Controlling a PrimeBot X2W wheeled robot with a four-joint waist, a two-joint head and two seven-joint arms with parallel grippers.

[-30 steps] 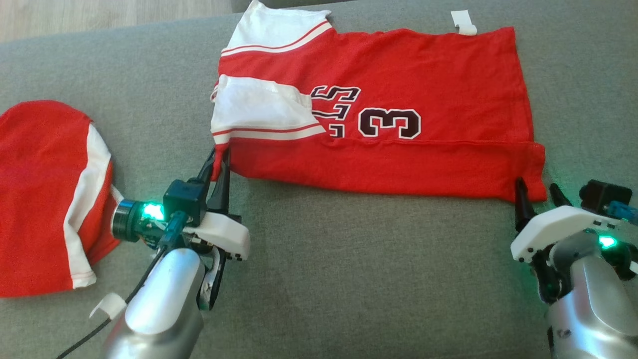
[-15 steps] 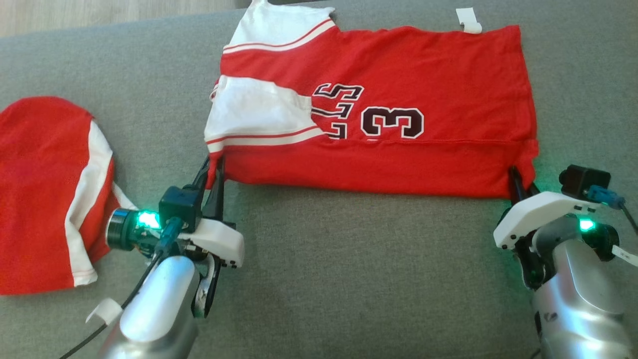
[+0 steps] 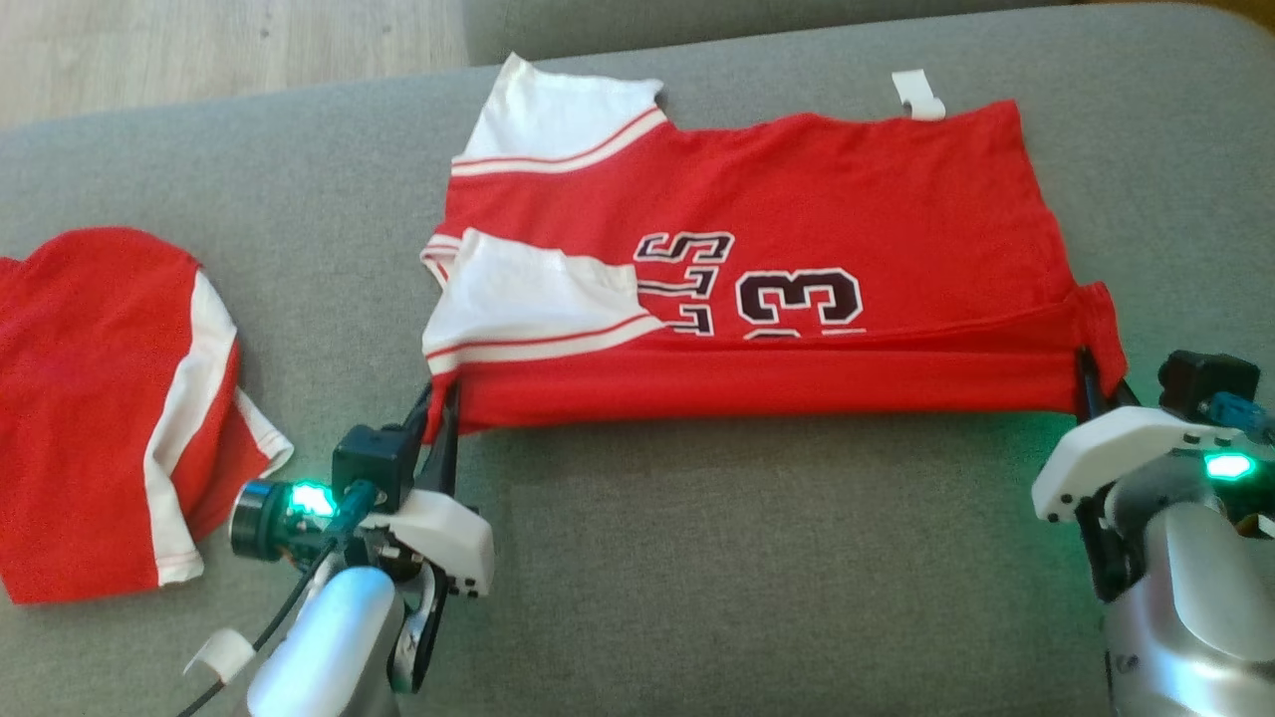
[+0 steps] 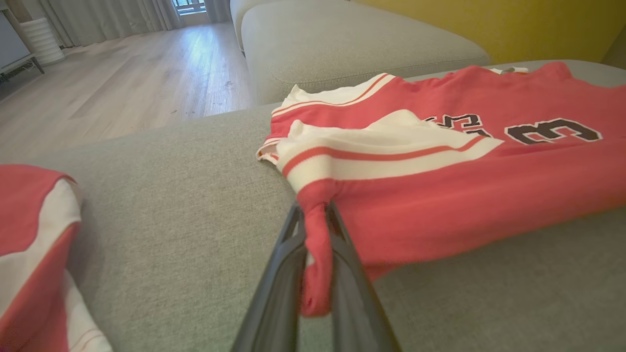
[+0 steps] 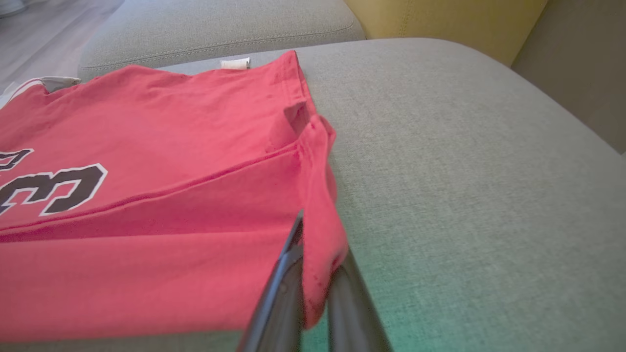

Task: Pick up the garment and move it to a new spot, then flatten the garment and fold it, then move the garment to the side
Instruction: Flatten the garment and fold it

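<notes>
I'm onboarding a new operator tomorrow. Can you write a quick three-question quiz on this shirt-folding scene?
1. True or false: the left gripper and the right gripper both have their jaws shut on the near edge of the red jersey.
2. Which printed digit on the jersey is fully readable in the head view? A) 3 B) 7 C) 9
3. Fill in: the other red-and-white garment lies on the grey cushion to the robot's ____ of the jersey.

Key: 1 true; 2 A; 3 left.
</notes>
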